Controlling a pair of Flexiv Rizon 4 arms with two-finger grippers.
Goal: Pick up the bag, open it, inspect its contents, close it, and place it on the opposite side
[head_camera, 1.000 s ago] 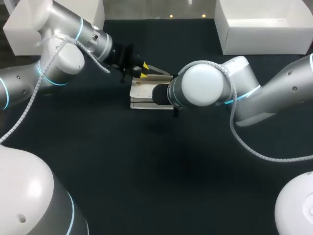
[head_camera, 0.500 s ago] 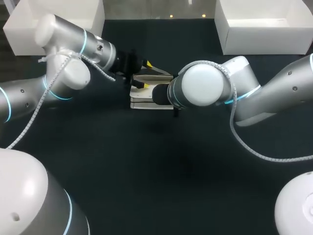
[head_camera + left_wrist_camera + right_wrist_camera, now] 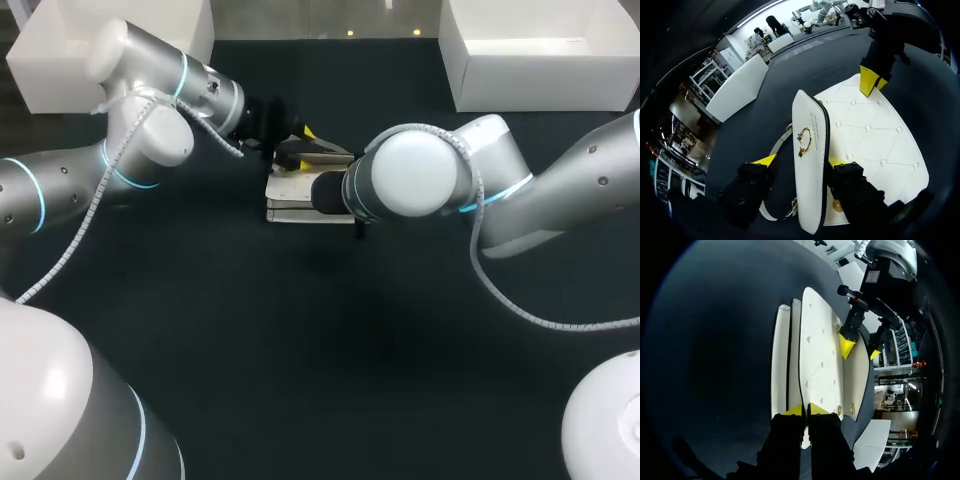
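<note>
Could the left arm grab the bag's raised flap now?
Probably yes: the flap stands between the left gripper's open fingers, nothing blocking it; the right gripper holds the bag.

Left arm [image 3: 60, 190] and right arm [image 3: 580, 175]: silver-grey tubes, bulbous white joints, glowing cyan rings, coiled white cables [image 3: 545, 322]. Black fingers [image 3: 745, 192], yellow tips.

White quilted leather-look bag [image 3: 875, 145], smooth flap [image 3: 811, 187], shiny gold metal clasp [image 3: 804, 141], matt dark table [image 3: 300, 350]
</note>
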